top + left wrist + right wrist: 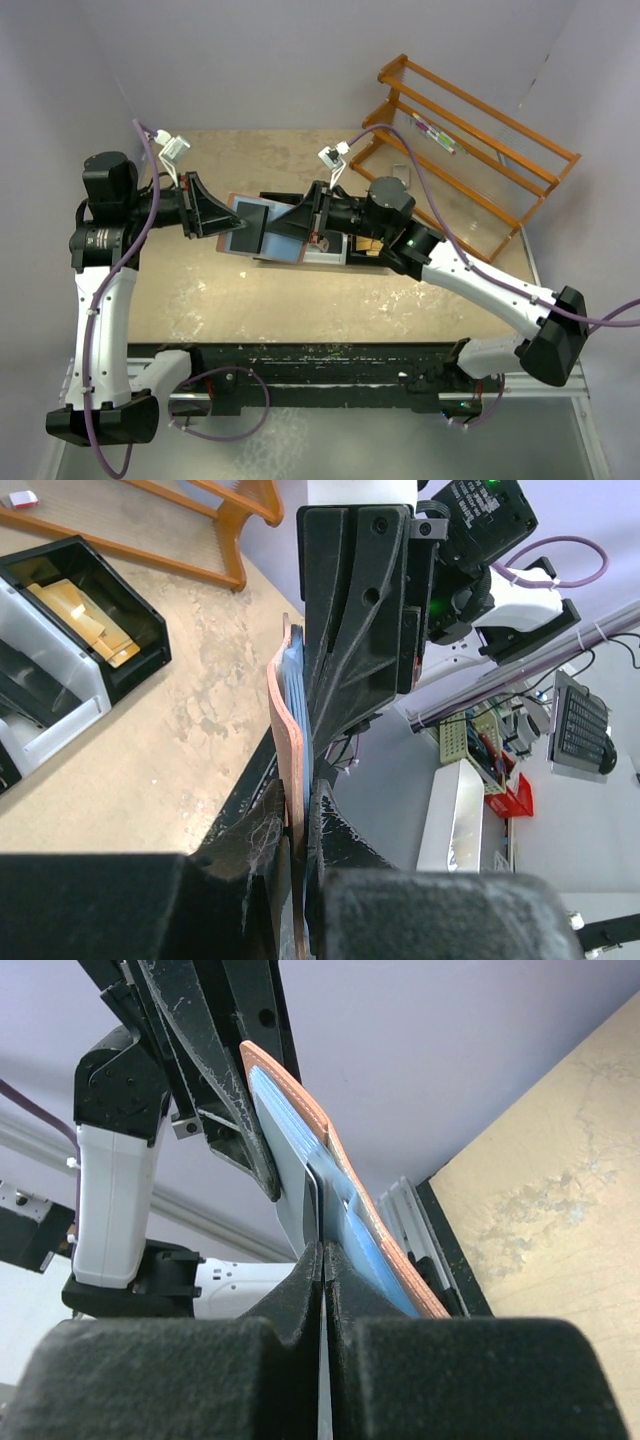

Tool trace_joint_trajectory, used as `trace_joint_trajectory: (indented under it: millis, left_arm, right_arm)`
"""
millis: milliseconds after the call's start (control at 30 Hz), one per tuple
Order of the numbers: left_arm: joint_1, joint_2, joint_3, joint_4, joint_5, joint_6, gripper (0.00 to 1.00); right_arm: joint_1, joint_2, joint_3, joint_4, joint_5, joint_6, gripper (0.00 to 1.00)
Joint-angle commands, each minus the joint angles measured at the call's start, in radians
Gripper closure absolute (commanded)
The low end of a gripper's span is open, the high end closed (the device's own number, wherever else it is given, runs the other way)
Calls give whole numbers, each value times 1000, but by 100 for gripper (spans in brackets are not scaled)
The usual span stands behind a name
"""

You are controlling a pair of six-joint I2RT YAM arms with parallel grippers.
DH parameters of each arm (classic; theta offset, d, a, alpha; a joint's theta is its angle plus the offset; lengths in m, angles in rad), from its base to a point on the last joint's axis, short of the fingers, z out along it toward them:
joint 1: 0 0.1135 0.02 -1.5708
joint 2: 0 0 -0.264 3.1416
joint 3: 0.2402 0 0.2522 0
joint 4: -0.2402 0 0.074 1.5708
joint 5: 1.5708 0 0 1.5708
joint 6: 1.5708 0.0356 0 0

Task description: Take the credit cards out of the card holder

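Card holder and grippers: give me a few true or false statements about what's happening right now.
The left gripper clamps the card holder. True.
The card holder lies flat on the table. False: it is held up off the surface, between the grippers.
The right gripper is shut on a thin black credit card. True.
The wooden rack stands at the far left. False: it stands at the far right.

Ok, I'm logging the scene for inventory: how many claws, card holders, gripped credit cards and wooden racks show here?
Claws: 2 (left claw, right claw)
Card holder: 1
Credit card pinched by right claw: 1
Wooden rack: 1
Total: 5
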Motion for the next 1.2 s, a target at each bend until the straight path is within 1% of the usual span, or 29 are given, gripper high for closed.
trace_joint_trajectory:
  millis: [0, 200, 300, 333, 433, 533, 633, 800, 867, 967, 1100, 1167]
  left_arm:
    - [-8, -9, 25, 35, 108, -26, 90]
    - [-8, -14, 20, 72, 139, -63, 85]
    - [-8, -17, 11, 89, 141, -78, 88]
    - [-6, -17, 7, 96, 141, -84, 90]
    - [-8, -18, 1, 109, 134, -94, 94]
    - [-7, -20, -4, 111, 139, -92, 94]
    - [-7, -26, -5, 112, 145, -87, 94]
    - [-7, -30, -12, 117, 136, -86, 94]
    - [-8, -26, -14, 116, 134, -86, 94]
    - [-7, -27, -17, 116, 130, -82, 93]
    - [-8, -26, -22, 110, 125, -67, 81]
    - [-7, -25, -25, 105, 126, -60, 77]
  right_arm:
    - [-16, -33, -20, 53, -9, 6, 100]
    - [-18, -34, -23, 55, -17, 3, 100]
    - [-17, -22, -12, 48, -24, -4, 84]
    - [-17, -15, -4, 49, -24, -5, 81]
    - [-17, 9, 24, 61, -10, -8, 78]
    - [-17, 33, 51, 70, -17, -8, 69]
    - [-17, 41, 62, 77, -22, -4, 65]
    - [-15, 55, 78, 99, -33, 13, 65]
    - [-16, 60, 78, 130, -50, 28, 66]
    - [-16, 61, 73, 188, -84, 51, 73]
    - [-17, 52, 51, 242, -127, 78, 82]
    - [-17, 48, 46, 242, -137, 85, 87]
